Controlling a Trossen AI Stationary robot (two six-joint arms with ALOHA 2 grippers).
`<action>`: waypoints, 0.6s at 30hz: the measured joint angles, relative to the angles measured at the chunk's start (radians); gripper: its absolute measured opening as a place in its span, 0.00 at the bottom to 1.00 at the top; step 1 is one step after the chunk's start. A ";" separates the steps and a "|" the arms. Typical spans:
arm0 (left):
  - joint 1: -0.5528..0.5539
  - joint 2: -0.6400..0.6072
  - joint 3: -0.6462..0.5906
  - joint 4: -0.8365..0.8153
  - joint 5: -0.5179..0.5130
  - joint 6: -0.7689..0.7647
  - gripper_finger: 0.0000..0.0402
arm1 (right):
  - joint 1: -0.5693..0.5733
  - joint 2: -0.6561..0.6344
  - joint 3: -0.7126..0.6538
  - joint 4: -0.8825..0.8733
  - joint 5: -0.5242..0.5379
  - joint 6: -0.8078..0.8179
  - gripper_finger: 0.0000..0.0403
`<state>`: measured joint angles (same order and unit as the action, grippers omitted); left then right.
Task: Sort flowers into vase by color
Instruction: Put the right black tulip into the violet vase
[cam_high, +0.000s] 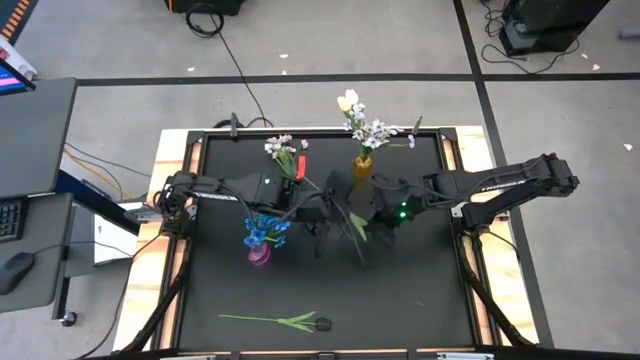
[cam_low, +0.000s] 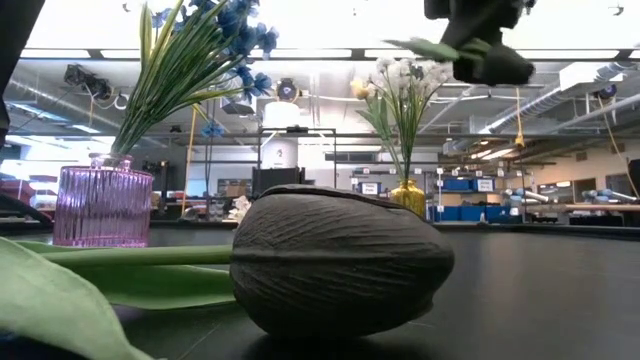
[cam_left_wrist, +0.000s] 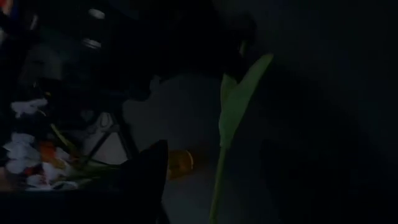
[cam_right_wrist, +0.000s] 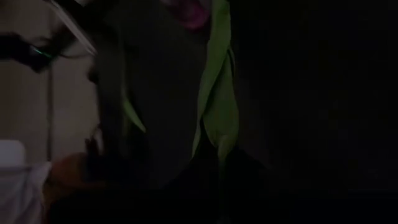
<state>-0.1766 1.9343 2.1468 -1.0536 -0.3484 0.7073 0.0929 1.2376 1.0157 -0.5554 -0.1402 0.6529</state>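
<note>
- Tabletop (cam_high: 400, 290): black surface with light wooden edging, seen from above with both arms reaching toward its middle.
- Purple vase (cam_high: 259, 254): stands left of centre and holds the blue flowers (cam_high: 266, 231). In the low view the same vase (cam_low: 102, 206) is upright, stems fanning up and to the right.
- Yellow vase (cam_high: 362, 166): stands at the far side, right of centre, holding the white flowers (cam_high: 372, 130) and a pale tulip bud at the top of the bunch.
- Third bunch (cam_high: 284, 150): pale blossoms with a red-orange base, at the far side just left of the yellow vase.
- Dark tulip (cam_high: 286, 320): lies flat on the near part of the tabletop, well apart from all vases, bud pointing right. The low view shows its bud (cam_low: 340, 262) filling the foreground.
- Right gripper (cam_high: 362, 232): near the centre, fingers closed on a green leafy stem (cam_high: 357, 227), held clear of the surface.
- Left gripper (cam_high: 318, 238): just left of the right one, jaws spread wide, holding nothing discernible.
</note>
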 joint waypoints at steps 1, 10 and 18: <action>-0.002 0.000 0.000 0.001 -0.003 0.016 0.65 | 0.000 -0.008 0.000 0.020 0.000 -0.002 0.07; -0.004 0.000 0.000 0.079 -0.028 0.154 0.65 | 0.000 -0.077 0.001 0.218 0.003 -0.019 0.07; -0.026 0.000 0.000 0.138 -0.029 0.283 0.65 | -0.016 -0.080 0.001 0.248 0.040 -0.027 0.07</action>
<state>-0.2025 1.9339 2.1468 -0.9152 -0.3777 0.9901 0.0766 1.1576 1.0168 -0.3077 -0.0997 0.6260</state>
